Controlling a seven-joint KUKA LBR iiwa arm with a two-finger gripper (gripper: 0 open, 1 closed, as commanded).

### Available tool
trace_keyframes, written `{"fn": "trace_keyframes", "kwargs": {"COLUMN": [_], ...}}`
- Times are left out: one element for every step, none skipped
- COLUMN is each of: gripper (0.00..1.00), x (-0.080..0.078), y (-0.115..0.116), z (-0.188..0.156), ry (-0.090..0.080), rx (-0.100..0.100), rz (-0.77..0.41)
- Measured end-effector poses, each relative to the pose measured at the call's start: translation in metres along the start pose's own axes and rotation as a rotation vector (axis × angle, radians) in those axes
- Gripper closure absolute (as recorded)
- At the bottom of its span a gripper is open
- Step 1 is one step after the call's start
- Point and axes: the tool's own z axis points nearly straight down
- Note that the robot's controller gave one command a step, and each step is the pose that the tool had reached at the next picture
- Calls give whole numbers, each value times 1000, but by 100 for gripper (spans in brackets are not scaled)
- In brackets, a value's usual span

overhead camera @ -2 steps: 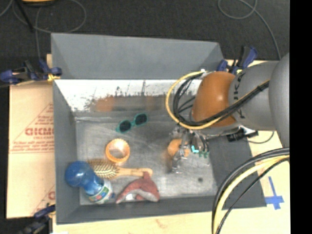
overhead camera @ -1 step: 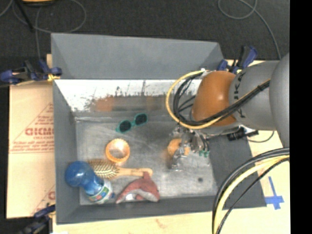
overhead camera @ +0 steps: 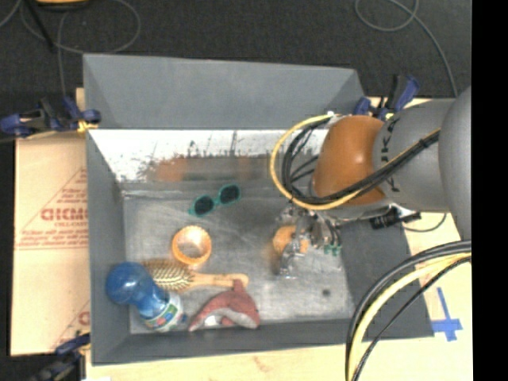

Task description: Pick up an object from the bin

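Observation:
My gripper [overhead camera: 300, 246] hangs low over the right half of the bin floor, under the arm's orange cover. A small orange rounded thing [overhead camera: 281, 238] lies right against the gripper's left side; whether it is held I cannot see. A pair of teal sunglasses [overhead camera: 215, 201] lies further left, toward the back wall. An orange cup [overhead camera: 191, 245] sits on the floor to the gripper's left.
A wooden hairbrush [overhead camera: 193, 279], a blue bottle [overhead camera: 140, 294] and a red and grey cloth piece [overhead camera: 226, 310] lie along the front left of the bin. The arm and its cables cover the bin's right back corner.

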Motion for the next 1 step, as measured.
{"fn": "trace_keyframes", "kwargs": {"gripper": [100], "x": [-10], "y": [-56], "z": [-207], "ry": [10], "rx": [-1], "rz": [26]}}
